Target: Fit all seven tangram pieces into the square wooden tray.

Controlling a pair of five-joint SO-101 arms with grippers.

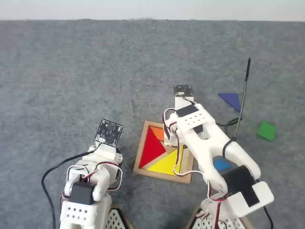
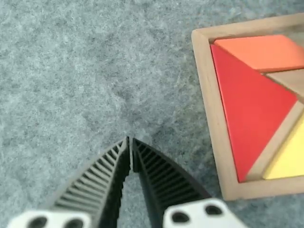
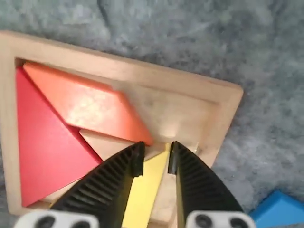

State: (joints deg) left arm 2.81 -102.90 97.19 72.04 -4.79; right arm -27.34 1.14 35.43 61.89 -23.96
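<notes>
Wooden tray (image 1: 139,149) holds the red triangle (image 1: 151,147), yellow triangle (image 1: 167,163) and orange parallelogram (image 1: 157,131), so under half looks done (blue triangle (image 1: 230,100), blue piece (image 1: 221,164) and green square (image 1: 267,130) lie outside it), with the right gripper (image 3: 154,156) narrowly parted and empty above it and the left gripper (image 2: 129,141) closed beside it.

Grey felt-like cover over the whole table (image 1: 71,67), fuzzy and mottled up close, no markings. Pale plain strip (image 1: 152,8) runs along the table's far edge. Thin black cable rises from the right arm, near upright, leaning slightly, top end free, lower end joining the arm's wiring.
</notes>
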